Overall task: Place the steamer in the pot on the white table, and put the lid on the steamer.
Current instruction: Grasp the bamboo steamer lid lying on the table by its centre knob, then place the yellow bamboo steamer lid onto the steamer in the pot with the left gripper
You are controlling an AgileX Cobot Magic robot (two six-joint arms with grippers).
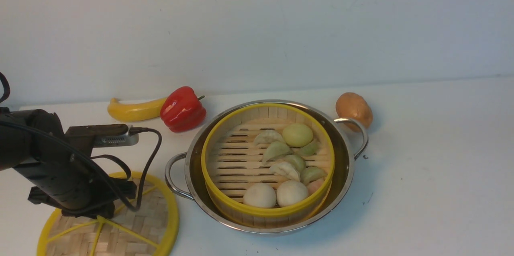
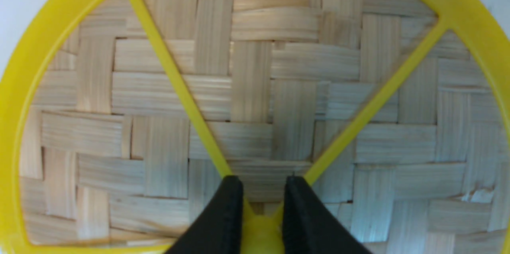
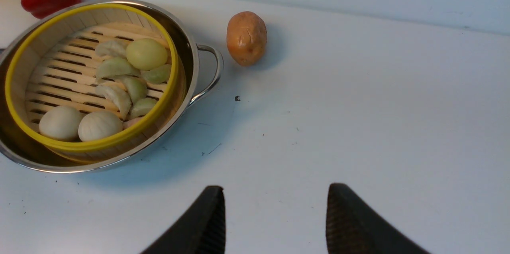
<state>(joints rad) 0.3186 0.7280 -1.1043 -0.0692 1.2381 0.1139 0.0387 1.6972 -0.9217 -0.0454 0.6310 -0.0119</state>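
The steamer, a bamboo basket with a yellow rim holding pale dumplings and buns, sits inside the shiny pot on the white table. The lid, a woven disc with yellow spokes, lies flat on the table left of the pot. My left gripper is down on the lid's centre. In the left wrist view its black fingers press on either side of the yellow hub. My right gripper hangs open over bare table to the right of the pot, holding nothing.
A red bell pepper and a yellow banana lie behind the lid near the back wall. A brown potato rests just behind the pot's right handle.
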